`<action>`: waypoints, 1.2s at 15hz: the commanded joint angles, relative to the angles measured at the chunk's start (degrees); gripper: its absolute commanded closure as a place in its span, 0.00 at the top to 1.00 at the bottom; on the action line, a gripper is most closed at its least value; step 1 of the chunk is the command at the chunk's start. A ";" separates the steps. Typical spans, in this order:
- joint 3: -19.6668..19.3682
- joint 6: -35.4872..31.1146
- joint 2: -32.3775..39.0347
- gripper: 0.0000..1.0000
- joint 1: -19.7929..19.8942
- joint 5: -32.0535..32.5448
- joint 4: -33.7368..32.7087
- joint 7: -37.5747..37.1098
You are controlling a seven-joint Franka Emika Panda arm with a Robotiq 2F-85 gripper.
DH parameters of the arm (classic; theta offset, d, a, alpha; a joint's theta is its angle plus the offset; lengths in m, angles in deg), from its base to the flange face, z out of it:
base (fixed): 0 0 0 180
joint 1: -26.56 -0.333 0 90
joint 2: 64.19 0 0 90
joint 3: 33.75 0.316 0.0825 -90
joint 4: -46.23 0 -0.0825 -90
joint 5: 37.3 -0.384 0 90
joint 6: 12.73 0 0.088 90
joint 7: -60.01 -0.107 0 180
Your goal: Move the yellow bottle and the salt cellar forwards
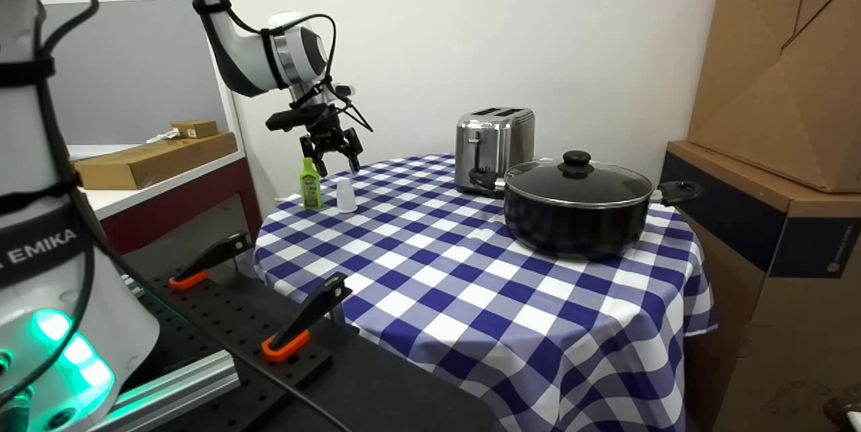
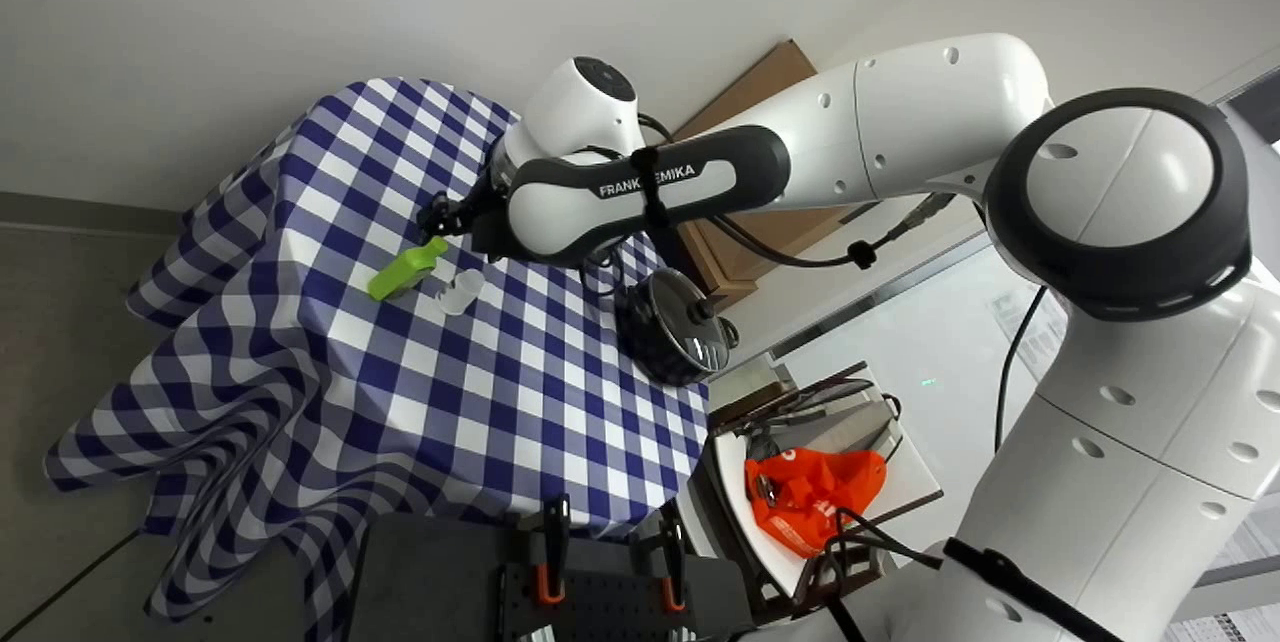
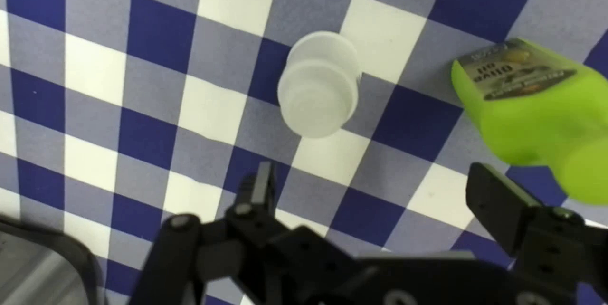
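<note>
The yellow bottle (image 1: 310, 186) is small and yellow-green with an olive oil label. It stands upright on the checked tablecloth near the table's edge, and it shows in an exterior view (image 2: 405, 269) and at the right of the wrist view (image 3: 527, 100). The salt cellar (image 1: 346, 198), a small whitish translucent pot, stands upright beside it, apart from it; it also shows in an exterior view (image 2: 460, 292) and the wrist view (image 3: 317, 93). My gripper (image 1: 338, 169) is open above and behind them, with nothing between its fingers (image 3: 372, 174). The right finger is close to the bottle in the wrist view; contact cannot be told.
A shiny metal toaster (image 1: 494, 149) stands farther along the table; its corner shows in the wrist view (image 3: 38, 271). A black lidded pot (image 1: 575, 217) stands beside it. Cardboard boxes (image 1: 753, 284) stand past the table. Two clamps (image 1: 309, 314) stick up at the robot's base.
</note>
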 commanded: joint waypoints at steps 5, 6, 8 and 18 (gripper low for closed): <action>1.58 -2.18 -3.45 1.00 1.29 -3.48 0.26 2.74; 2.18 -1.89 -4.00 1.00 1.71 -4.37 0.30 3.46; 4.80 -0.08 -5.74 1.00 3.31 -7.68 0.47 5.84; 13.05 26.07 -22.81 1.00 6.44 -16.92 0.43 7.43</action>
